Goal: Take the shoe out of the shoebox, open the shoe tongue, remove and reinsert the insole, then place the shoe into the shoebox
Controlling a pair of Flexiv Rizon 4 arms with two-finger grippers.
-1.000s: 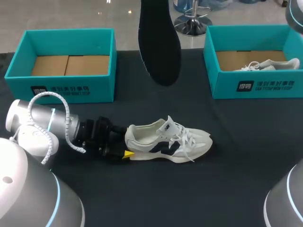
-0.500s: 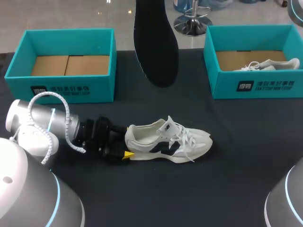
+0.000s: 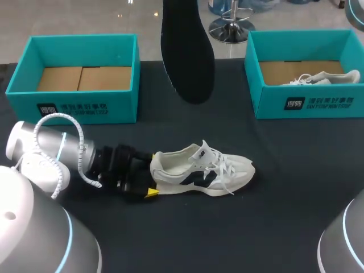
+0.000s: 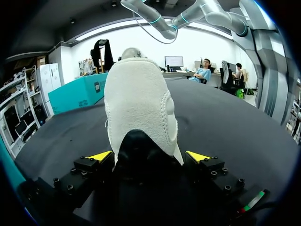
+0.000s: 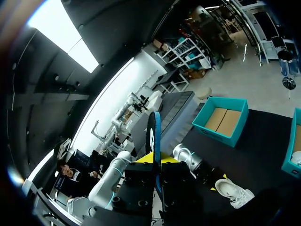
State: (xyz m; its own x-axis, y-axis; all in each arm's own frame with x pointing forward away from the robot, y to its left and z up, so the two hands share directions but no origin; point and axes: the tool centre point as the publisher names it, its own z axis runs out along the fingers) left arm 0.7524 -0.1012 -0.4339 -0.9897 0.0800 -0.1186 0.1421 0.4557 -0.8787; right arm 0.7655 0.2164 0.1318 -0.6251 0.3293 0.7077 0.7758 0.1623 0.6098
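Note:
A white sneaker (image 3: 202,170) with dark side panels lies on its sole mid-table, toe to the right. My left gripper (image 3: 147,175) sits at its heel. In the left wrist view the heel (image 4: 141,108) stands between the yellow fingertips (image 4: 99,155), which are spread wide, a small gap showing on each side. The left gripper (image 4: 148,156) is open. A black insole (image 3: 187,51) hangs above the table's far middle, toe end down. My right gripper (image 5: 154,159) is shut on the insole (image 5: 154,136), seen edge-on between its tips. The right gripper itself is out of the head view.
Two teal shoeboxes stand at the back of the black table (image 3: 284,216). The left box (image 3: 74,105) shows only its cardboard bottom. The right box (image 3: 307,102) holds another white shoe (image 3: 324,78). My left arm (image 3: 51,151) lies low across the table's left.
The left gripper's fingers have spread away from the heel, and its near tip has slid slightly toward the front. The insole shifted a little to the left.

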